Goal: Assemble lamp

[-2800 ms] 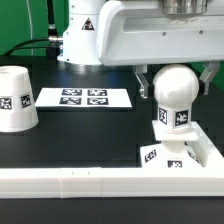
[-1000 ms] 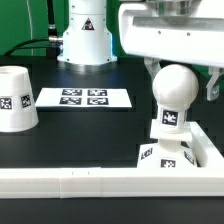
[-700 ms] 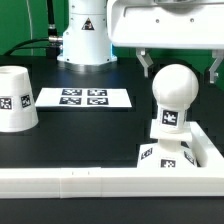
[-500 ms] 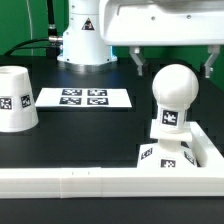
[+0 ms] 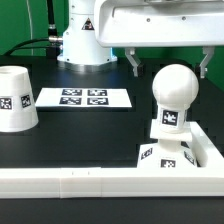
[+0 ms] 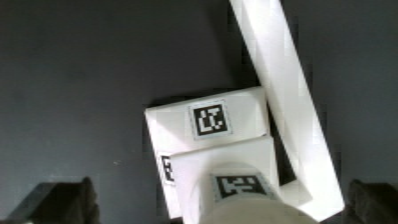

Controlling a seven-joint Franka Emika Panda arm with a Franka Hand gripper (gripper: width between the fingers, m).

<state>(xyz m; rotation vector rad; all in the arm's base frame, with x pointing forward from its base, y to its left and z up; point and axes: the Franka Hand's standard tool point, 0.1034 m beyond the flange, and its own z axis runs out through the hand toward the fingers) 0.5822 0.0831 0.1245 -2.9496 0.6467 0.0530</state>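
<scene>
The white round-headed bulb (image 5: 173, 95) stands upright in the flat square base (image 5: 176, 156) at the exterior view's right. My gripper (image 5: 169, 63) is open and empty just above the bulb head, its fingertips (image 5: 135, 64) apart from it on either side. The tapered shade (image 5: 17, 97) stands on the table at the exterior view's left, far from the gripper. In the wrist view the bulb head (image 6: 240, 195) sits between my spread fingers (image 6: 63, 200), with the tagged base (image 6: 214, 120) beyond it.
The long white rail (image 5: 90, 180) runs along the front, touching the base; it also shows in the wrist view (image 6: 285, 90). The marker board (image 5: 83, 98) lies in the middle at the back. The robot's white pedestal (image 5: 85, 40) stands behind it.
My gripper has let go of the bulb head, opened, and risen above it, drifting slightly toward the exterior view's left. The bulb stays standing in the base.
</scene>
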